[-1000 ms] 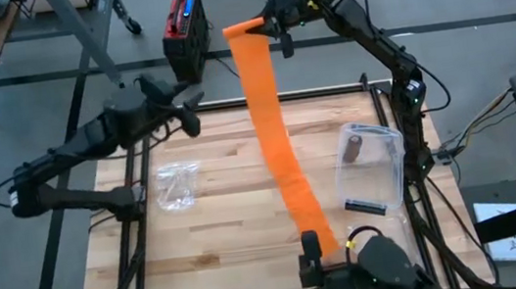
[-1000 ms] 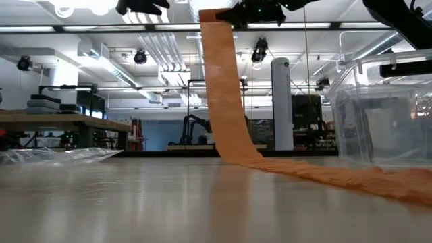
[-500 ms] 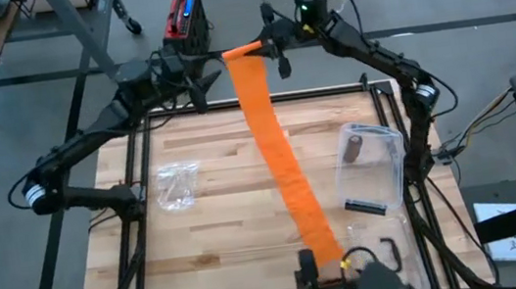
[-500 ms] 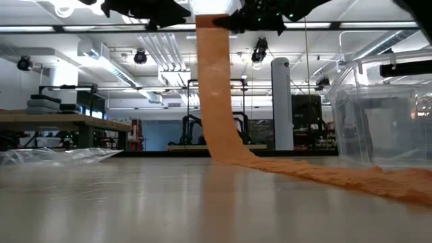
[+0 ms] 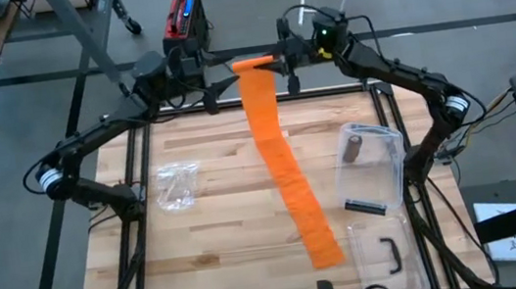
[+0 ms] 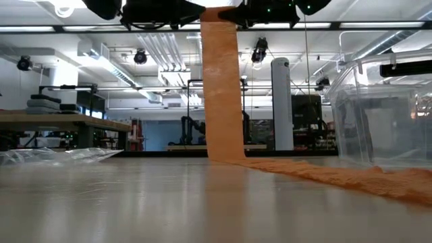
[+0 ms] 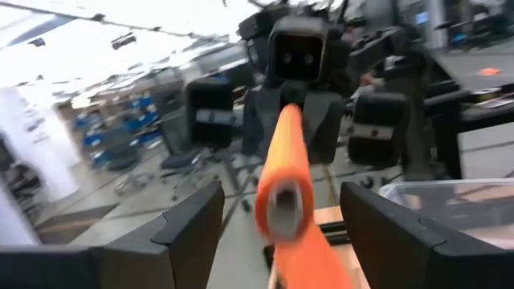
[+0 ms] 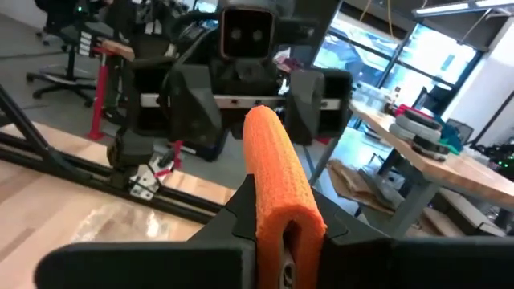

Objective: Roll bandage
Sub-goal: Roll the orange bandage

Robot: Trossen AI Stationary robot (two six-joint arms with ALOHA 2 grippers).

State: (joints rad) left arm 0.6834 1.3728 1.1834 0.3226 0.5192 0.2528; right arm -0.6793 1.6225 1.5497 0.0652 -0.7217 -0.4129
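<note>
Since a second ago your left gripper has swung in from the left side of the table to the raised end of the bandage, and your right gripper has carried that end a little nearer the table's far edge, so the two now face each other over that edge with the strip's top between them. You can see the bandage as one long orange strip, mostly unrolled: its top end is pinched in the right gripper, whose jaws are clenched on it, rolled into a small tube that sticks out past the fingertips in the right wrist view. From there it hangs almost straight down in the low view, flat and even in width, meets the table near the far edge and then lies along the wood toward the near right corner, where its loose end rests just beside a clear plastic box. Its weave looks crinkled where it lies flat on the boards. Your left gripper's jaws stand apart, one finger on each side of the orange end in the left wrist view, not closed on it. A clear plastic bag lies on the left part of the table, well apart from the strip, and a red and black device sits on the floor beyond the far edge
</note>
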